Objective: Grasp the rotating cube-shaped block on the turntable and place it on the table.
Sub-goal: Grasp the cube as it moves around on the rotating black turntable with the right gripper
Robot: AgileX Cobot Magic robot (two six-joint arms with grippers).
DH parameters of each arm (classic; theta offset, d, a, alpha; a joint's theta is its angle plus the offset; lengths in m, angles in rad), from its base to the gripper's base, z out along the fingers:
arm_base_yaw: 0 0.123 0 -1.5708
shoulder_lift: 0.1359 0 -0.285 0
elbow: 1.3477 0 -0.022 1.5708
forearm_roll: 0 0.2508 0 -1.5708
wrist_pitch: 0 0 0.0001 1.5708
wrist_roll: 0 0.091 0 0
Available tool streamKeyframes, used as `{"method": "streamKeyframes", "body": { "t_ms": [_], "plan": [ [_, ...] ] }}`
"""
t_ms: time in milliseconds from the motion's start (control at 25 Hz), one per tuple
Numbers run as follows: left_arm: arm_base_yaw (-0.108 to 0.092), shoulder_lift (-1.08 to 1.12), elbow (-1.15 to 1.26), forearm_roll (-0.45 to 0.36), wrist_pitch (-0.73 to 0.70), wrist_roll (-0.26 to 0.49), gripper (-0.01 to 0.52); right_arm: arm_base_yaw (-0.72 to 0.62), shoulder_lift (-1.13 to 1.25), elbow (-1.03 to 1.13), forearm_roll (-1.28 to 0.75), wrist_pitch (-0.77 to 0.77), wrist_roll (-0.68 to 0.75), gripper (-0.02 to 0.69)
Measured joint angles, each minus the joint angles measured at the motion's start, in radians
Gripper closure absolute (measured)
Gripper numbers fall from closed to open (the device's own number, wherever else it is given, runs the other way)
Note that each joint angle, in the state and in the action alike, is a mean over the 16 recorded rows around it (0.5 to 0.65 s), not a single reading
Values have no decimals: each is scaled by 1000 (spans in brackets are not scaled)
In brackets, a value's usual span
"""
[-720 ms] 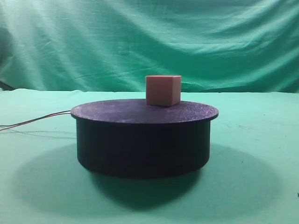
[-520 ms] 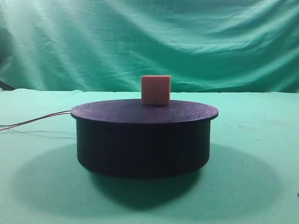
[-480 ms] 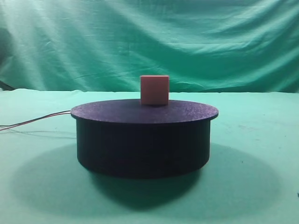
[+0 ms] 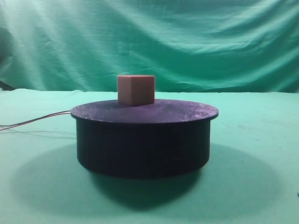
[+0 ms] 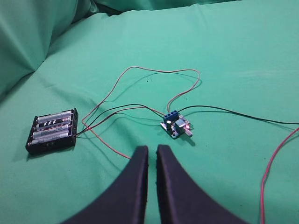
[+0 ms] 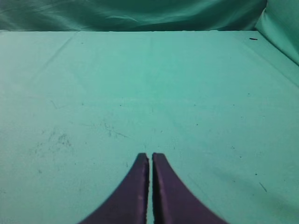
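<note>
Nothing done yet: cube-shaped block [image 4: 135,89] sits on turntable [image 4: 144,140], ungrasped. Left gripper [image 5: 152,151] and right gripper [image 6: 150,158] clenched, empty, over table [image 6: 187,93]. Grasp, placement all left.

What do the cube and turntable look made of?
Cube-shaped block: matte salmon-pink faces without gloss, possibly foam, painted wood or plastic; can't tell which. Turntable: black, with a dull speckled top, looks like plastic, perhaps printed.

Even overhead light, soft shadow under turntable [image 4: 142,140]; pics slightly grainy.
</note>
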Motion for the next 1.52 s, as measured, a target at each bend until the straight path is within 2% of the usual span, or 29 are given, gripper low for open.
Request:
{"method": "streamKeyframes", "body": {
  "t_ms": [280,480,640,960,1240,1520],
  "plan": [
    [0,0,0,0,0,0,514,0,1,-5,-7,-251,-2,665],
    [0,0,0,0,0,0,514,0,40,-79,-6,-290,5,665],
    [0,0,0,0,0,0,514,0,118,-180,-1,-184,16,665],
    [0,0,0,0,0,0,514,0,351,-383,79,160,-9,665],
    [0,0,0,0,0,0,514,41,599,-477,291,306,-227,665],
    [0,0,0,0,0,0,514,240,885,-583,462,382,-445,665]
  ]
}}
